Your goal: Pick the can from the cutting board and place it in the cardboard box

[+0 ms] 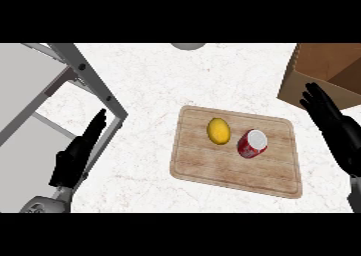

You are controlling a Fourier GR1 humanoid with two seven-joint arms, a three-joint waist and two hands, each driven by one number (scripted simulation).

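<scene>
A red can (251,144) with a white top lies on the wooden cutting board (212,167) at the counter's middle, just right of a yellow lemon (219,130). The open cardboard box (308,82) stands at the upper right. My right hand (336,127) is open, fingers straight, to the right of the board and just below the box, apart from the can. Over at the left edge my left hand (78,152) rests open, fingers pointing up, far from the board.
A grey metal rack (79,75) takes up the upper left, its frame running beside my left hand. A grey round object (187,45) shows at the top edge. The white marbled counter (153,85) lies between rack and board.
</scene>
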